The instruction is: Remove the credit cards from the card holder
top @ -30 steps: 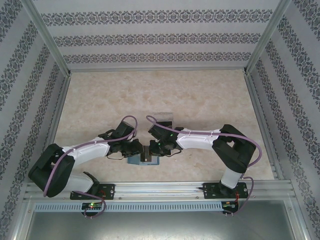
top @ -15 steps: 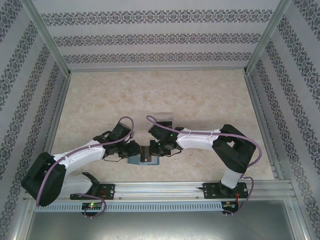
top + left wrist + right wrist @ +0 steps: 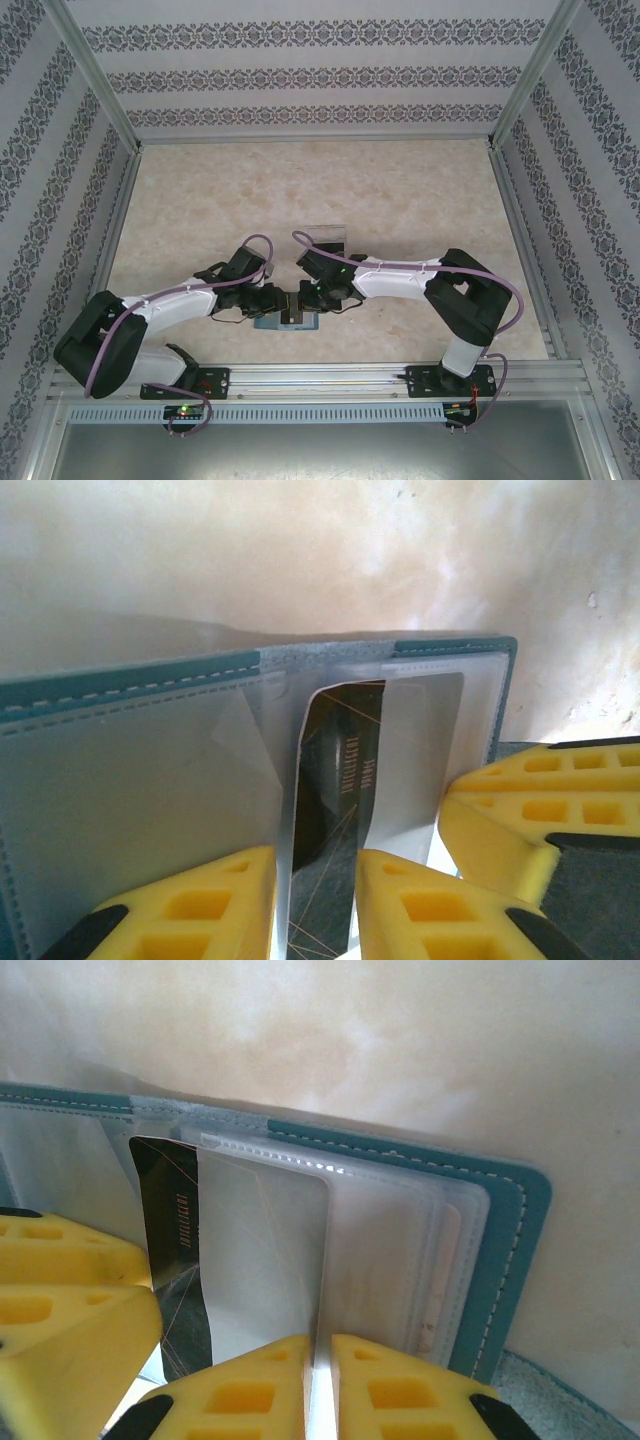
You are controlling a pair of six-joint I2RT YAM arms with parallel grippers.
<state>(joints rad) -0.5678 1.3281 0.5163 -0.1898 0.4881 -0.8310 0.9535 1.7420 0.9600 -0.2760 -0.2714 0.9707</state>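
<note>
Marbled beige table (image 3: 400,200) carries a teal-blue folding card holder (image 3: 505,1230), lying open directly beneath the two arms' pincers. The right pincer (image 3: 320,1345) is pressed together on the edge of a clear plastic sleeve (image 3: 265,1260), apparently steadying the card holder. A pale pinkish card (image 3: 448,1280) shows through the pockets beyond and to the right of its fingertips. The left pincer (image 3: 315,865) is slightly spread, its yellow fingers (image 3: 190,905) straddling the near end of a dark credit card (image 3: 335,770) half tucked under the sleeves. The first card looks about to be extracted, and neither card is out. The next move likely calls for closing on the dark card, then drawing it straight back along its pocket.
</note>
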